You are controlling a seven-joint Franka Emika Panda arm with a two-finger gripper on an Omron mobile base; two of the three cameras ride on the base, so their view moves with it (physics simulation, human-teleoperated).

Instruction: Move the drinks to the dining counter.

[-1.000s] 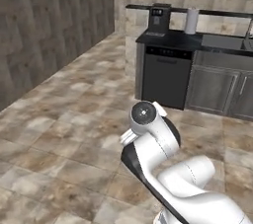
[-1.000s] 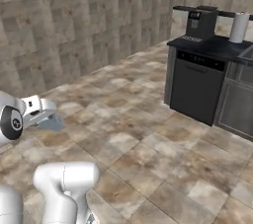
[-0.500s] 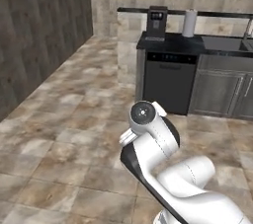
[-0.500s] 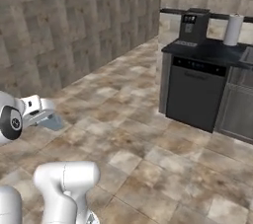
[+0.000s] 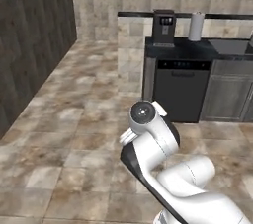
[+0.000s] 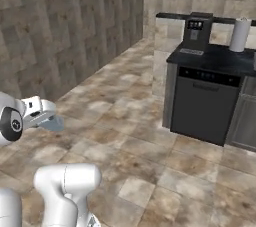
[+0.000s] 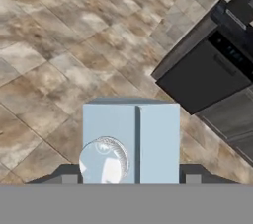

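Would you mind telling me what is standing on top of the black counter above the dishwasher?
On the black counter stand a dark coffee machine and a white paper towel roll. The machine hides whatever sits directly behind it, and the counter's right end is cut off.

My base edges closer, so the black counter (image 5: 197, 48) with its coffee machine (image 5: 163, 27) now looks a little larger ahead.
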